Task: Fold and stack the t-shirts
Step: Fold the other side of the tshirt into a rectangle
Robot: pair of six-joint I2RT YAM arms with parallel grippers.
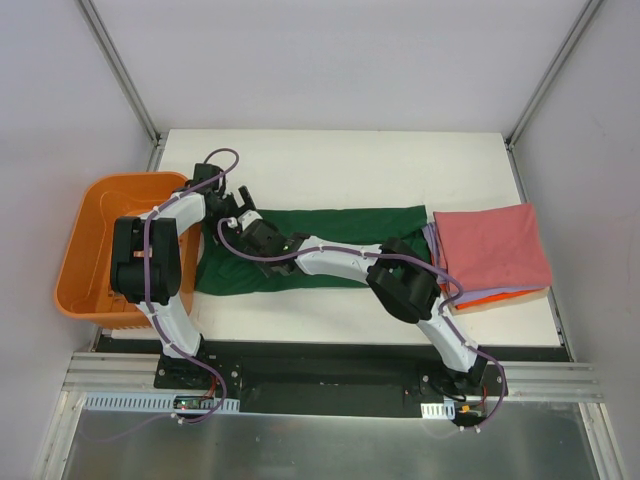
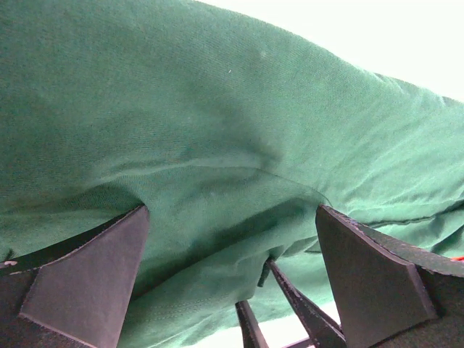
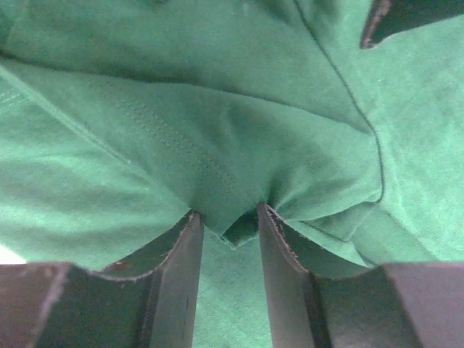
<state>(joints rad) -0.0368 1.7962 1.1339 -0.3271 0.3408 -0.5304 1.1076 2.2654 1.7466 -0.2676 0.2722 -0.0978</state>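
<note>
Dark green cloth t-shirt [image 1: 340,235] flat on tabletop [image 1: 330,165]; at its 9 o'clock end, L end effector [image 2: 232,210] wide, R end effector [image 3: 228,212] narrowly parted round a pucker.

dark green t-shirt [image 1: 350,225], pink-red folded shirt [image 1: 490,245], orange basket [image 1: 88,240]

White table [image 1: 350,165], pale walls [image 1: 350,60], aluminium frame posts [image 1: 120,70]

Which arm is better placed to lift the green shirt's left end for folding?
Probably right: the right gripper has a ridge of the green shirt between its fingers. The left gripper stands wide open against the cloth, gripping nothing.
</note>
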